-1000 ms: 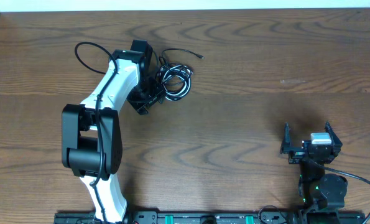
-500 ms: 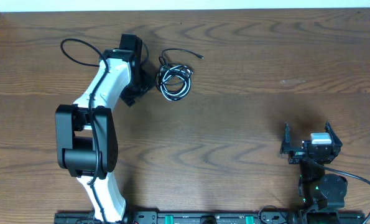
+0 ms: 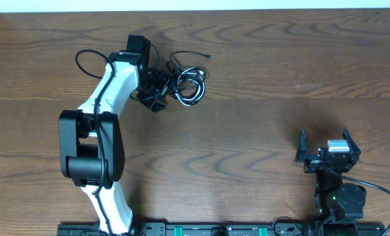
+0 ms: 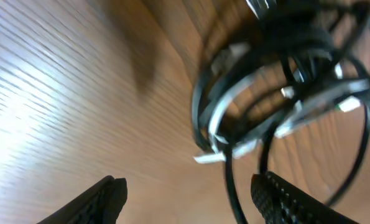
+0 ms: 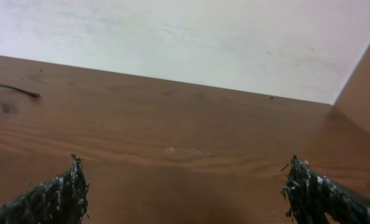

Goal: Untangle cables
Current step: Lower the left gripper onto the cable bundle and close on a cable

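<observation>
Toward the far left of the wooden table [image 3: 260,118], the left gripper [image 3: 154,97] sits with jaws parted, clamping nothing. Its arm's thick black wire [image 3: 82,60] loops off to the left. The cables [image 3: 189,85], tangled black and white coils, lie just beyond its fingertips, and one black strand runs between them. Well apart, at the front right, the right gripper [image 3: 324,136] is spread wide and empty.
</observation>
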{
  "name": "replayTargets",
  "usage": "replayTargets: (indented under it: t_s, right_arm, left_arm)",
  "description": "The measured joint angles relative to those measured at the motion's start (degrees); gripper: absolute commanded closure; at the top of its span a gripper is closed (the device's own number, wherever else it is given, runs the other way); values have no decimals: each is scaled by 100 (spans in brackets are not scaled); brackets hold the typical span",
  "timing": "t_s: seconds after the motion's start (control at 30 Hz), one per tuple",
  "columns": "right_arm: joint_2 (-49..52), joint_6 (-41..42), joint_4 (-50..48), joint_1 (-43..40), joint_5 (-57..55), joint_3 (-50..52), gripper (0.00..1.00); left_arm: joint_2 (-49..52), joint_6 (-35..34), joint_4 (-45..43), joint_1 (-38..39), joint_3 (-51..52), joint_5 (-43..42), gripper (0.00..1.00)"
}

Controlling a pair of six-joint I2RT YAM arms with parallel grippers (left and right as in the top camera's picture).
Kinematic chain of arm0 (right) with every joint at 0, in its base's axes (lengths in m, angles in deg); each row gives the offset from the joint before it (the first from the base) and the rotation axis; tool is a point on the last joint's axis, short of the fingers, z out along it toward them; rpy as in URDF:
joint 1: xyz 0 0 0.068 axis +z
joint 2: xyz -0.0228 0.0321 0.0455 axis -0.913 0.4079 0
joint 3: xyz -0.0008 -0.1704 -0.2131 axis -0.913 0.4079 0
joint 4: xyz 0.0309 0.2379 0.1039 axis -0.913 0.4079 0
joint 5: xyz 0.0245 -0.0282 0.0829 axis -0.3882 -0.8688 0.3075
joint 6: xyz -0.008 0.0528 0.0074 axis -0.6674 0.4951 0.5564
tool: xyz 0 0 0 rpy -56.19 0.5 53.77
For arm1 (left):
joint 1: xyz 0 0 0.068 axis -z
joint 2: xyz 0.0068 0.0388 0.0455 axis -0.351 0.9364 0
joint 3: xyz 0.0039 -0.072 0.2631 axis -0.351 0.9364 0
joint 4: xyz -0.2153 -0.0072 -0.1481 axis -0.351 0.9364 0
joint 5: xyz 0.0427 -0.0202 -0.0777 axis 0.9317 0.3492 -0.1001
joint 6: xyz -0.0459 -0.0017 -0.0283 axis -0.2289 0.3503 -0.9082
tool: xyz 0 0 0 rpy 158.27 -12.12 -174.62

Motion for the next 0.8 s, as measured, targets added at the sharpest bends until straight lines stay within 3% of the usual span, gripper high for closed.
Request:
replayTargets:
  t_s: [0.23, 0.6, 0.8]
  right_arm:
    - [2, 0, 0, 0, 0, 0, 1]
    - [0, 0, 0, 0, 0, 0, 1]
    - [2, 0, 0, 0, 0, 0, 1]
  left_arm:
    - [0, -24, -142, 0, 0, -466, 28]
    - [0, -37, -330, 22, 0, -188, 29]
    - [0, -37, -332, 173, 2, -704, 30]
